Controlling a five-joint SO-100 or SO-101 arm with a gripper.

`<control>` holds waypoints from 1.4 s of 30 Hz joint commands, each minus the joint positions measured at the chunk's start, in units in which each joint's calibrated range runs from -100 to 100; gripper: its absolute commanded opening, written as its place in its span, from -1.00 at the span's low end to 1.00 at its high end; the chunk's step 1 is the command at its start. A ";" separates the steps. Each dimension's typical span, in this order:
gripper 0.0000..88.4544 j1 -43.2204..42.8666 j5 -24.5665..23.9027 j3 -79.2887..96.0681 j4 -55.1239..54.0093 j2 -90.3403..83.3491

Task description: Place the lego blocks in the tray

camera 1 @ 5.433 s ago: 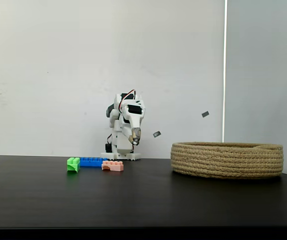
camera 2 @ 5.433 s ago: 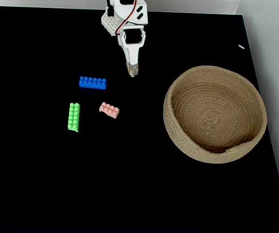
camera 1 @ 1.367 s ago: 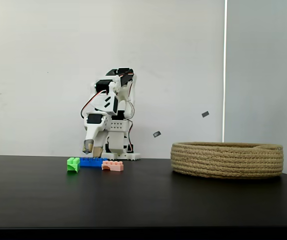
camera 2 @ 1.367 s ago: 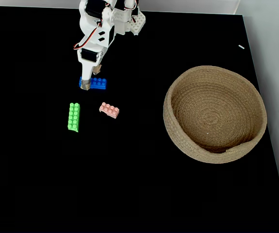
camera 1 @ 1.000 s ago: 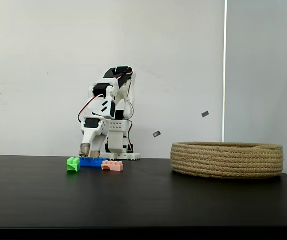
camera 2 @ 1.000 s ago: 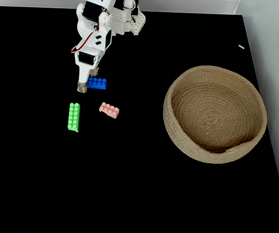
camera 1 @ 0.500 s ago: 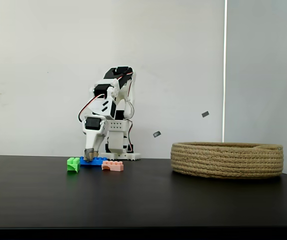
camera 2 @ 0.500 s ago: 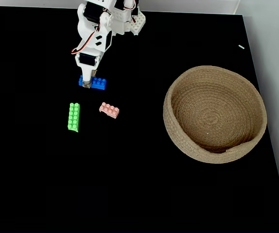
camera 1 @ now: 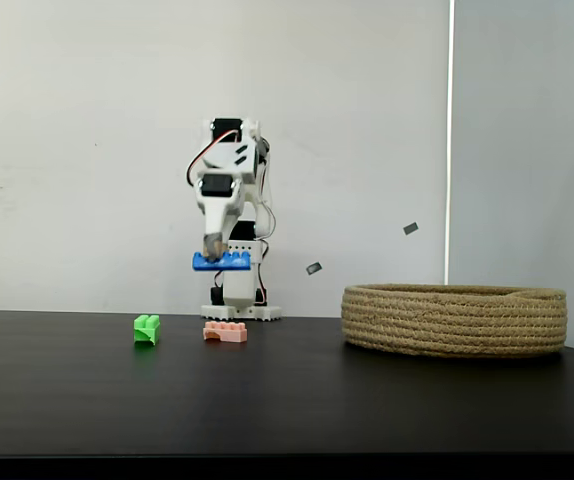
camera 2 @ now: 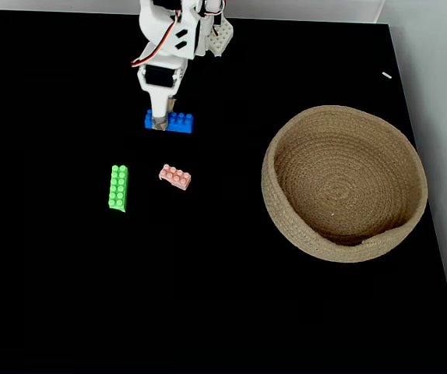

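Going left to right in the side-on fixed view, we first meet the green brick [camera 1: 147, 328] on the black worktop [camera 1: 287, 400], down and to the left of the fingers [camera 1: 211, 244]. Next come the fingers themselves, closed on one end of the blue brick [camera 1: 222, 261], which hangs level and well clear of the worktop. In the fixed view from above, the fingers [camera 2: 160, 122] pinch the blue brick [camera 2: 174, 122] at its left end, with the green brick [camera 2: 118, 188] below and to their left. The salmon-pink brick [camera 1: 226, 332] rests on the worktop almost straight beneath the fingers; from above it [camera 2: 175, 177] lies just below them. Far to the right of the fingers sits the woven rope basket [camera 1: 455, 320], empty in the top view [camera 2: 286, 156].

We judge the first brick is lifted and the carry is in hand. The next move calls for swinging right until the brick is over the basket, then releasing; two bricks remain
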 commanded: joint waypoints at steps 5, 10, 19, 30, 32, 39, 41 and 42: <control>-0.99 -20.93 -7.28 -18.03 4.30 -2.16; -0.99 -29.91 -10.06 -16.12 -5.78 -0.87; -0.95 -39.97 -13.87 -17.30 -16.11 13.58; -0.56 -41.37 -20.66 -17.49 -20.94 17.53; -0.54 -41.12 -22.03 -16.85 -21.52 17.02; -0.52 -38.73 -20.42 -13.20 -20.86 15.47; -0.46 -36.84 -19.10 -13.38 -20.36 15.30; -0.42 -35.60 -18.32 -14.20 -18.53 15.21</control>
